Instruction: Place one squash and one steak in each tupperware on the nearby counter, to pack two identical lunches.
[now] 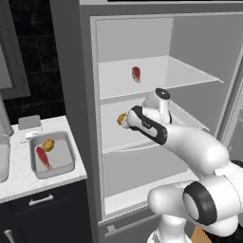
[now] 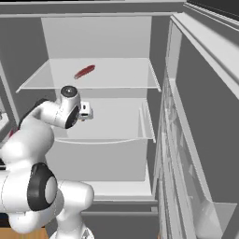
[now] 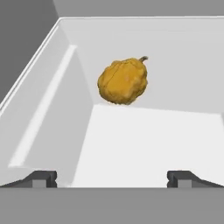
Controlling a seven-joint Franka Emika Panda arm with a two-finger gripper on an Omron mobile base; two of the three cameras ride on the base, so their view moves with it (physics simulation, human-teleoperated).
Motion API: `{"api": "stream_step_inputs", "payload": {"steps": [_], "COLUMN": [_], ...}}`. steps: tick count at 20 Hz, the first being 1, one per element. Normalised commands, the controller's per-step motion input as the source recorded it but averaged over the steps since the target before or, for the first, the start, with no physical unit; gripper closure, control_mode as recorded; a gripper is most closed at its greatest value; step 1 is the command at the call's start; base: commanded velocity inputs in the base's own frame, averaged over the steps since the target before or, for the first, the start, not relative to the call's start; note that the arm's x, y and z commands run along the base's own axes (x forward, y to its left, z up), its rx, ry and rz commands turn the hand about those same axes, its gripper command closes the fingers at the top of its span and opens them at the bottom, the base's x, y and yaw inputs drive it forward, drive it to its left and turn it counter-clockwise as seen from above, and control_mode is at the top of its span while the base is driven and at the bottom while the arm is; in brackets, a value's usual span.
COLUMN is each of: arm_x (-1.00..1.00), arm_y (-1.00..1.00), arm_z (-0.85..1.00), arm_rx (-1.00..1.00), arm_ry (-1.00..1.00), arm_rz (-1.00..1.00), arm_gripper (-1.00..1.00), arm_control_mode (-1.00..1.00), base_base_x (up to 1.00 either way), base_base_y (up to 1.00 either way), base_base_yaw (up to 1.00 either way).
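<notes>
A yellow-orange squash (image 3: 123, 81) lies on the middle shelf of the open fridge, also seen as squash (image 1: 122, 119) just past my hand. My gripper (image 3: 113, 178) is open and points at it from a short way off, with nothing between the fingers. A red steak (image 1: 136, 73) rests on the shelf above, seen from the other side as steak (image 2: 85, 71). On the counter (image 1: 19, 182) to the left, a grey tupperware (image 1: 60, 160) holds another squash (image 1: 48, 144) and another steak (image 1: 43, 157).
The fridge door (image 2: 196, 140) stands open on the right. A second grey tray (image 1: 3, 163) is cut off by the left edge. A small grey box (image 1: 30, 122) sits at the back of the counter. Dark cabinets with a silver handle (image 1: 41, 200) lie below.
</notes>
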Motion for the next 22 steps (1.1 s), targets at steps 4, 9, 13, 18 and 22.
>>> {"api": "stream_step_inputs", "payload": {"steps": [4,9,13,18,22], "arm_x": [0.60,0.57,0.72,0.50,0.45], "arm_y": [0.23,0.27,0.22,0.03,0.00], "arm_z": [-0.30,-0.05,-0.01,-0.04,-0.27], "arm_rx": [0.00,0.00,0.00,0.00,0.00], "arm_ry": [0.03,0.03,0.00,-0.01,0.00], "arm_rz": [-0.08,-0.07,-0.06,-0.03,-0.04], "arm_gripper": [-1.00,-1.00,-1.00,-1.00,-1.00], "arm_control_mode": [-1.00,-1.00,-1.00,-1.00,-1.00], "base_base_x": [0.00,0.00,0.00,0.00,0.00], "base_base_y": [0.00,0.00,0.00,0.00,0.00], "base_base_yaw": [0.00,0.00,0.00,0.00,0.00]}}
